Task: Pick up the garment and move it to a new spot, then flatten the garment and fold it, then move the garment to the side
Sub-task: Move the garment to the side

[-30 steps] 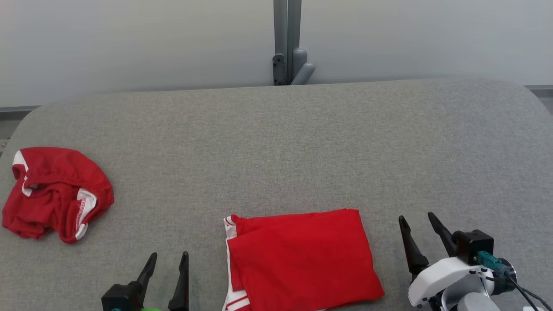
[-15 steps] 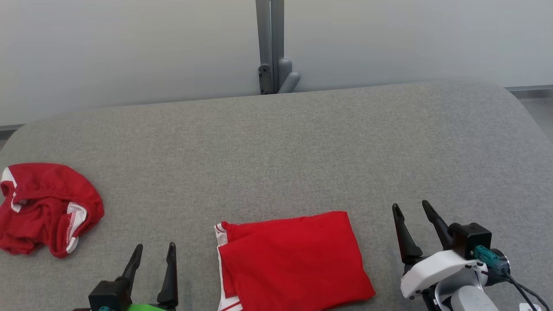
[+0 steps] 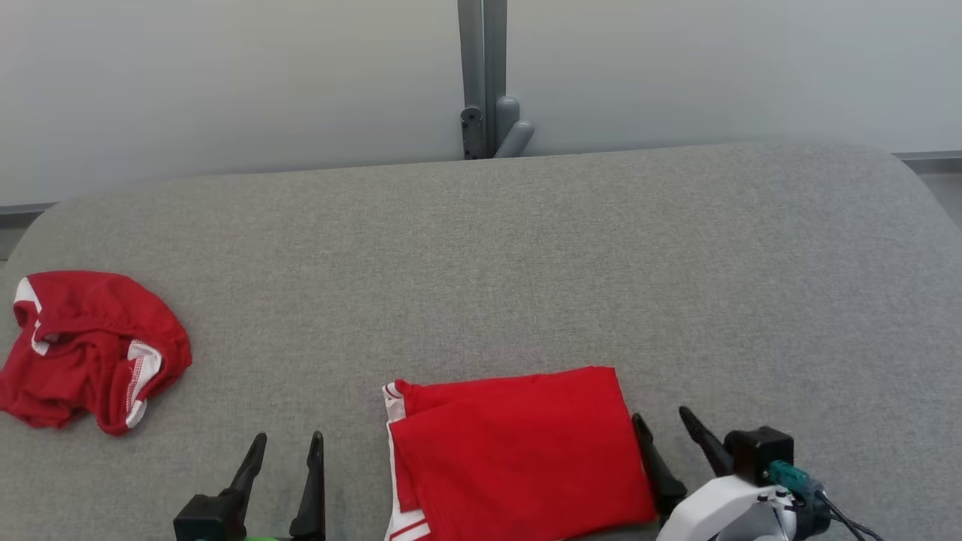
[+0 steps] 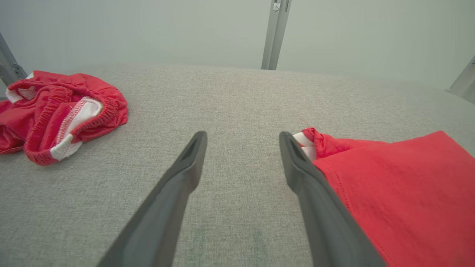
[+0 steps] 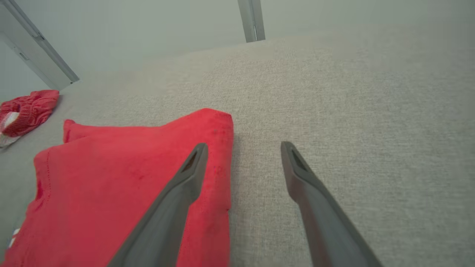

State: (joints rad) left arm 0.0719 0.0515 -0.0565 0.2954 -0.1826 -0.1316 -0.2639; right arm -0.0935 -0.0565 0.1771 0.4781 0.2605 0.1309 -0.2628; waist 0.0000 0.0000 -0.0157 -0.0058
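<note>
— How are the claws seen to stand?
— Both are spread wide, and nothing is pinched. The left claw (image 3: pixel 288 439) is poised low over bare worktop (image 3: pixel 526 263). The right claw (image 3: pixel 661 415) is set at the right edge of the folded garment (image 3: pixel 518 451), with one finger above red cloth and the other above grey fabric. Whether the cloth is touched cannot be told.
— Where is that garment found?
— It is laid flat between the two claws, just right of the left claw, and its white-striped hem is turned towards that claw.
— What is seen further off?
— A crumpled garment (image 3: pixel 90 349), red with white trim, is heaped well left of the left claw and ahead of it. Beyond both claws, a grey post (image 3: pixel 485 75) is seen behind the worktop's far edge.
</note>
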